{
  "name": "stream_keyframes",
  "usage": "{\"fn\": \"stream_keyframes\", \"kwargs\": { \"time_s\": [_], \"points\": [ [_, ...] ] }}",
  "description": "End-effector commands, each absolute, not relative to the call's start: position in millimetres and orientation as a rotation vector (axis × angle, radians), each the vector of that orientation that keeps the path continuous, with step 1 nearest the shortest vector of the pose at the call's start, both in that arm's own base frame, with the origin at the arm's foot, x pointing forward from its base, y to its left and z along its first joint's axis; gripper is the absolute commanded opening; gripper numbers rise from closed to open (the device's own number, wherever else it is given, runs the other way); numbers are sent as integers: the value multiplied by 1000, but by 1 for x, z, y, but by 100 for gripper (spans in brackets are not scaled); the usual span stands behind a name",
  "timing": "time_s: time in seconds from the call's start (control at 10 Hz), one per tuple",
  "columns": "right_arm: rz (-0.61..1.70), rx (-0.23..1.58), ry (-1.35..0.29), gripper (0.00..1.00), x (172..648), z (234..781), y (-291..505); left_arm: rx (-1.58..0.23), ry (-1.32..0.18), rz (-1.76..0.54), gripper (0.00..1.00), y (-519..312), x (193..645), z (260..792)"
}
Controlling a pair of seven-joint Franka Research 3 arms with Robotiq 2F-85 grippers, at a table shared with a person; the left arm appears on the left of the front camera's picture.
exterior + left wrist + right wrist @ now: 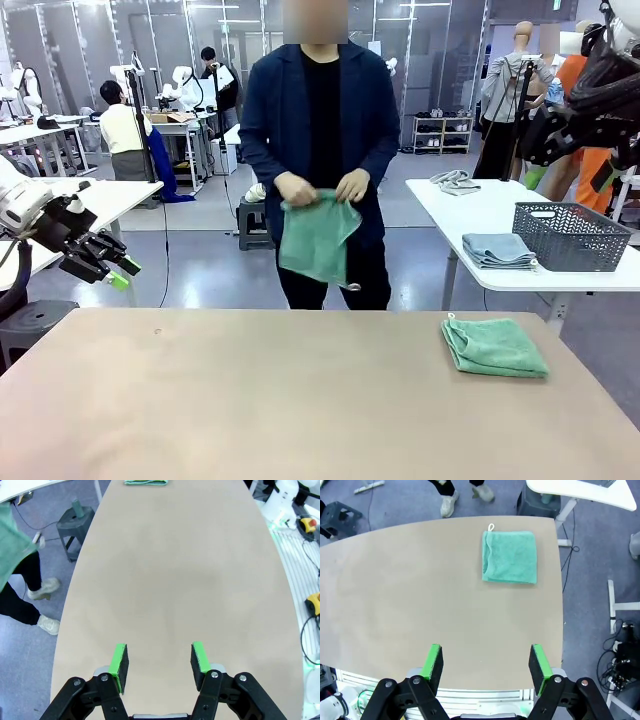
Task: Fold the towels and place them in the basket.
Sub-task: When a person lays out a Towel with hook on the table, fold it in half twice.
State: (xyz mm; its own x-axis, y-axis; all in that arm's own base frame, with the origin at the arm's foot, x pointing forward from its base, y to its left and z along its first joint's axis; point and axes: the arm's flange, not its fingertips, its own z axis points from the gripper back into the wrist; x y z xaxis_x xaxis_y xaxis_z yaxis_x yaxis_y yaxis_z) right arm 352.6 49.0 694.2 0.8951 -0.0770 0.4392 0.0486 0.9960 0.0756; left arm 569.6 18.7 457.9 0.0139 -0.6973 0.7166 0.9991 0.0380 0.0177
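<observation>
1. Left gripper (pixel 159 655): off the left edge of the tan table (pixel 250 400), raised above it. Jaws moderately apart with nothing between the green pads. Probably parked clear because no towel on its side is ready.
2. Person's hands (pixel 320 188), centre, far side of the table: both pinch the top edge of an unfolded green towel (pixel 318 238), which hangs free in front of the body. Looks like it is held up to be handed over or laid flat for folding.
3. Folded green towel (pixel 510 556): lies flat near the table's right far corner, with its white tag loop toward the person. It is squared up, so the fold seems done. My guess is that it waits there to go in the basket.
4. Dark grey lattice basket (pixel 570 235): not on the work table. It stands on a white side table (pixel 470 205) behind and to the right, just beside a folded grey cloth (pixel 498 250). No green towel shows in it.
5. Right gripper (pixel 486 662): held high over the near right edge, looking down on the folded towel. Jaws wide and gripping nothing. Well placed to pick up that towel next.
</observation>
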Motion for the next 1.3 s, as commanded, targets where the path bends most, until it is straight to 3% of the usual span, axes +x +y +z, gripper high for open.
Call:
{"fn": "stream_keyframes", "kwargs": {
  "time_s": [0.0,1.2],
  "points": [
    [-78,54,-460,86,355,697,51,-587,-645,-1450,64,18,569,460],
    [-78,54,-460,86,355,697,51,-587,-645,-1450,64,18,569,460]
  ]
}}
